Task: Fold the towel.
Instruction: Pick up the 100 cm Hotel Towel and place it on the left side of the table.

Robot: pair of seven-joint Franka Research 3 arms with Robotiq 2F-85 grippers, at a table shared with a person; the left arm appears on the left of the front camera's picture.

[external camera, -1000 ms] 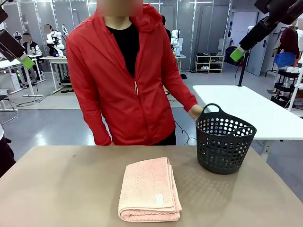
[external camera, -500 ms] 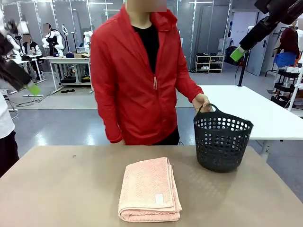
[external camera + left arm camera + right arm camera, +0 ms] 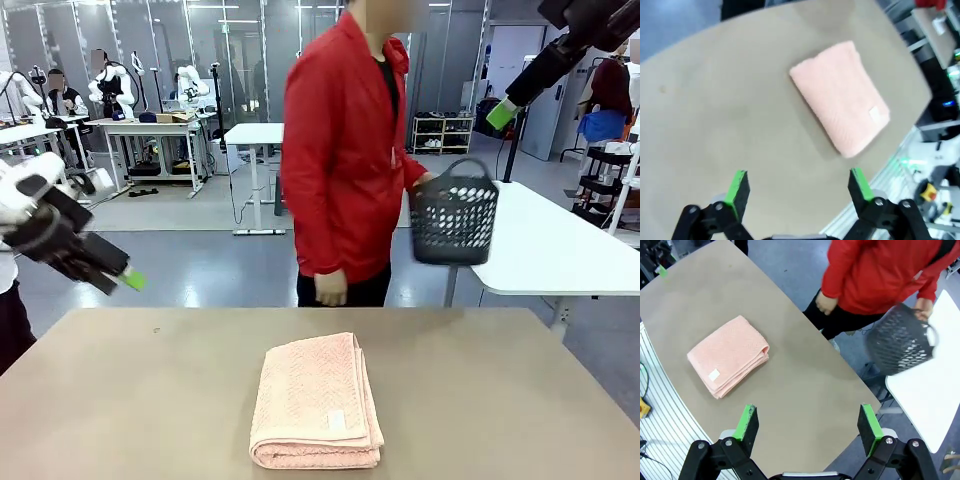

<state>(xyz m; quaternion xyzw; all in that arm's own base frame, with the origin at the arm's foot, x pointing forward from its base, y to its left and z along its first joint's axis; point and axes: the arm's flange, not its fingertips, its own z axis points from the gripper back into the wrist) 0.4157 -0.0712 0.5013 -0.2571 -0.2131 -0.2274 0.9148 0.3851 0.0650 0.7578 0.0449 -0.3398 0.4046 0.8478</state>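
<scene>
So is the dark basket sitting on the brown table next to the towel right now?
No, the person's hand holds the basket in the air beyond the table, away from the folded towel.

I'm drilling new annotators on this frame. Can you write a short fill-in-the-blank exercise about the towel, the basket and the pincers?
1. The towel lies ____ on the table.
2. The person's hand carries a dark ____ away from the table.
3. The left pincer and the right pincer both hang with jaws ____.
4. The towel's small label is ____ in colour.

Missing words: folded; basket; open; white
</scene>
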